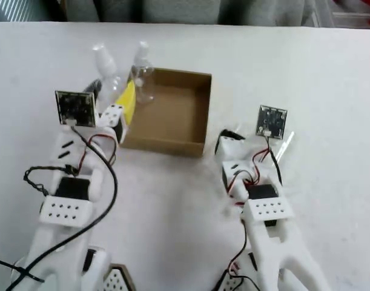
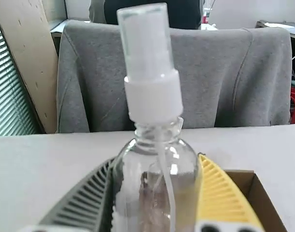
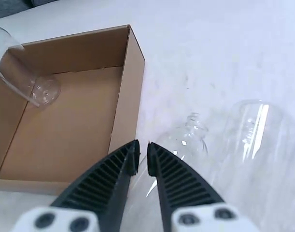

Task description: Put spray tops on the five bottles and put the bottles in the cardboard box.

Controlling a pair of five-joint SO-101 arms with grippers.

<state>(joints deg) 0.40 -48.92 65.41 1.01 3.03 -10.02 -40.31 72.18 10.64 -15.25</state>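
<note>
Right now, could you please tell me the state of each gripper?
Left gripper: closed on a bottle with its spray top on.
Right gripper: closed, apparently empty.

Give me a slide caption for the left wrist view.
Left gripper holds a clear bottle with its white spray top fitted, beside a corner of the cardboard box.

Your left pincer shows a ribbed grey finger and a ribbed yellow finger; between them, a clear bottle with a white spray top. Your right pincer: black, ribbed. Near it, a plain brown box on the white table.
</note>
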